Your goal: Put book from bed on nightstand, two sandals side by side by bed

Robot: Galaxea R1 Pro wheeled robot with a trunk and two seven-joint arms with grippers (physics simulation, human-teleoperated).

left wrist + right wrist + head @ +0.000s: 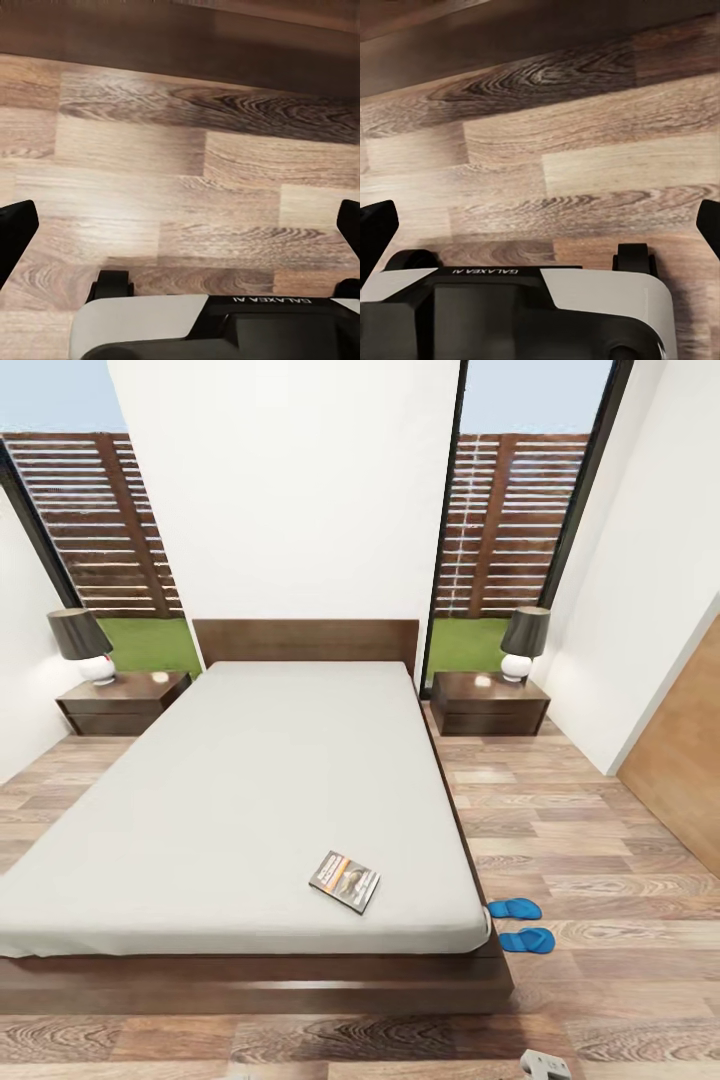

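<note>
I am standing at the foot of the bed [250, 790] in the bedroom, facing its headboard, and I judge that I am at the approach step, with nothing picked up yet. The book [345, 881] is lying flat on the grey mattress near the foot end, toward my right, a little in from the corner. The two sandals [520, 923] are resting on the wood floor [600, 840] just beside the bed's right foot corner, one next to the other and already roughly parallel. A nightstand [125, 702] is sitting at each side of the headboard, the right nightstand [488, 703] on the same side as the book, each carrying a lamp [82, 645]. My left pincer [180, 225] is hanging released over bare floor planks close to the dark bed frame, its fingers spread wide with nothing between them. My right pincer [540, 225] is likewise released and empty above the floor. For the next move I am thinking I should roll closer along the right side of the bed, reach my right arm over the mattress edge and close on the thin book, which may need sliding toward the edge to get a finger under it.
</note>
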